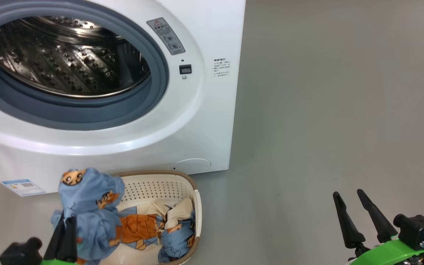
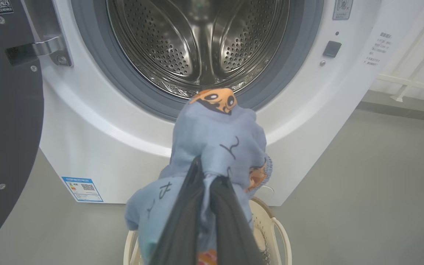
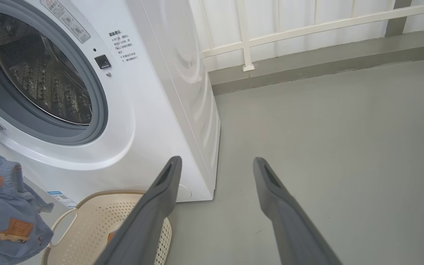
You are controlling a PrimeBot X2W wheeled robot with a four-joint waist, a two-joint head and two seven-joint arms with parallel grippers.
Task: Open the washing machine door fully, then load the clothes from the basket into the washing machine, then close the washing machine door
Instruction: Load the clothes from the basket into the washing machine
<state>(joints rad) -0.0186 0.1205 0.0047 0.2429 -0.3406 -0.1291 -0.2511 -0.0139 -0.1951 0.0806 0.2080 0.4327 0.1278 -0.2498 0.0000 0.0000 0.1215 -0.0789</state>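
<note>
Head view: washing machine (image 1: 204,110) takes the 9-to-12 o'clock quarter, mouth uncovered, steel drum (image 1: 64,59) bare inside. Basket (image 1: 160,180) sits on the floor (image 1: 326,110) just in front of the machine at 6 o'clock, with clothes (image 1: 149,226) heaped in it. My left gripper (image 1: 67,220) at 7 o'clock has its fingers closed on a blue garment (image 1: 87,198). The cloth bunches above and around the fingertips, held up over the basket's left end, and its lower folds hang toward the basket. The left wrist view adds what the head view barely catches: the washing machine door (image 2: 6,129) swung open at 9 o'clock, black rim and hinge bracket showing, and a blue label (image 2: 82,188) low on the cabinet at 7 o'clock. From there the garment rises from between the fingers toward 12 o'clock, its orange print overlapping the grey gasket (image 2: 123,84) below the drum. I can't tell how near the cloth is to the opening. The right wrist view gives the machine's side panel and a white railing (image 3: 307,25) at 1 o'clock. Right gripper (image 3: 215,163) has its fingers spread wide, holding nothing. In the head view it sits at 4 o'clock, well apart from the basket.
</note>
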